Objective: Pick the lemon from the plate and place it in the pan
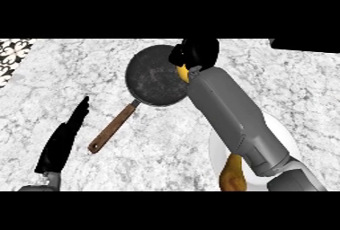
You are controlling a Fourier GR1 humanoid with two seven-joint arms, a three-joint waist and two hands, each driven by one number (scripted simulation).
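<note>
A dark round pan (156,76) with a wooden handle (111,129) lies at the counter's upper middle. My right hand (196,51) hovers over the pan's right rim, fingers curled round the yellow lemon (182,72), of which only a sliver shows below the hand. The white plate (287,134) sits at the right, largely hidden under my right forearm. My left hand (63,139) rests open at the lower left, fingers straight, well clear of the pan's handle.
An orange-brown food item (232,178) lies at the plate's lower left edge. A dark object (305,44) shows at the top right corner and patterned tiles (13,56) at the top left. Grey marbled counter surrounds everything.
</note>
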